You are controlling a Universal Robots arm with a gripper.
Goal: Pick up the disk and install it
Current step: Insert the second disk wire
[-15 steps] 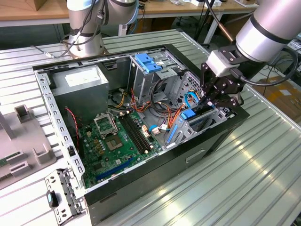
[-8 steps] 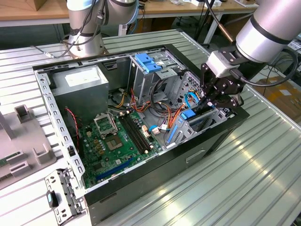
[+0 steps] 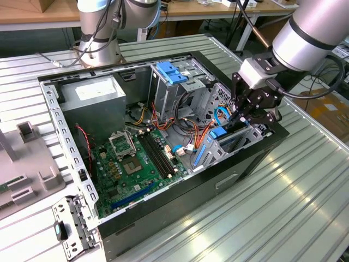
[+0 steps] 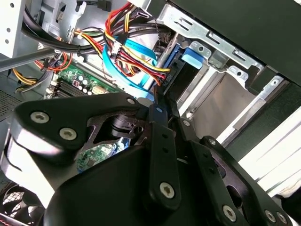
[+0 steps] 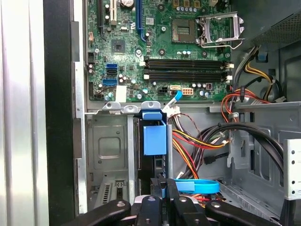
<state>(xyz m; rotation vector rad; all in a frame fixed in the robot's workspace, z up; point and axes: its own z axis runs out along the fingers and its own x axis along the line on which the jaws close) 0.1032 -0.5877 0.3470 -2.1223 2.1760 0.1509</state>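
The disk (image 5: 159,165) stands on edge in the silver drive cage (image 3: 246,136) at the front corner of the open computer case, on the exterior view's right. Its blue side rail (image 4: 170,70) and a blue tab (image 5: 154,134) show along its upper edge. My gripper (image 3: 249,116) hangs right over that cage. In both wrist views its black fingers (image 5: 173,197) come together tightly around a thin blue strip of the disk's rail. The gripper (image 5: 163,187) is shut on the disk's upper edge, and the cage walls hide most of the disk's body.
Bundles of red, yellow, orange and black cables (image 5: 197,141) and a light-blue flat cable (image 5: 200,185) crowd the space beside the cage. The green motherboard (image 3: 131,164) covers the case floor. A grey power supply (image 3: 92,95) and a blue latch bracket (image 3: 170,72) sit at the back.
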